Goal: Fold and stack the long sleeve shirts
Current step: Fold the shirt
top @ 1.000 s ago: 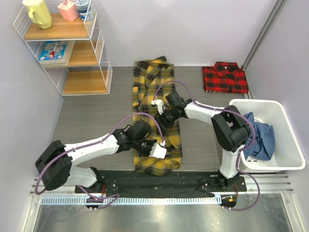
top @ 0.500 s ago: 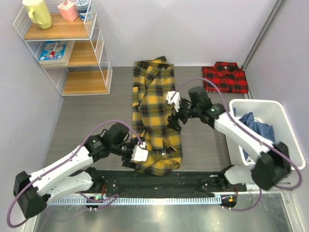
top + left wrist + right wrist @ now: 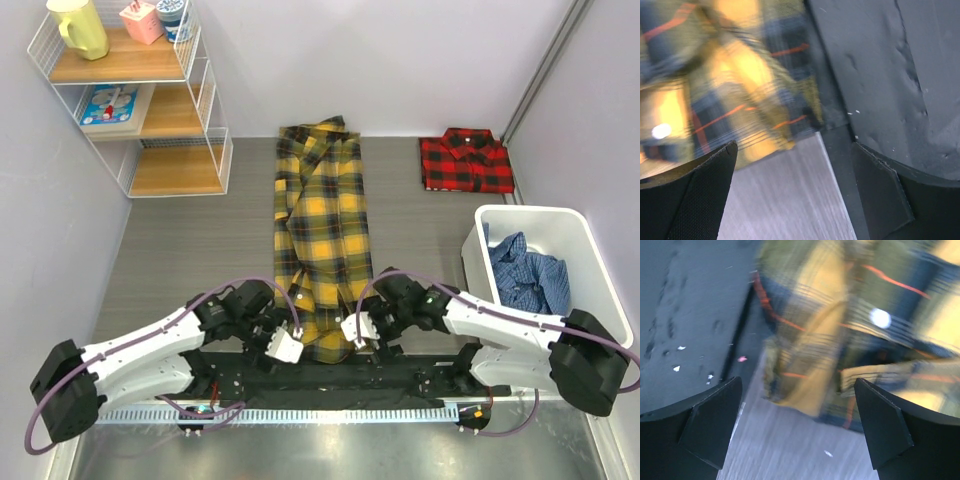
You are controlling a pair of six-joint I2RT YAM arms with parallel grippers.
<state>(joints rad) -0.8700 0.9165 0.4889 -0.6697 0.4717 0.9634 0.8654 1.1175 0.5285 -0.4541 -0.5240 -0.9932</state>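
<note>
The yellow plaid long sleeve shirt lies in a long narrow strip down the table's middle, collar at the far end. Its near hem corners show blurred in the left wrist view and the right wrist view. My left gripper is open just left of the hem's near left corner, with nothing between its fingers. My right gripper is open at the hem's near right corner, also holding nothing. The red-and-black shirt lies folded at the far right.
A white bin with a blue checked garment stands at the right. A wire shelf unit with small items stands at the far left. A black mat runs along the near edge by the arm bases.
Both grippers opened and pulled back from the middle of the yellow shirt to its near hem corners. The shirt now lies flat and uncovered.
</note>
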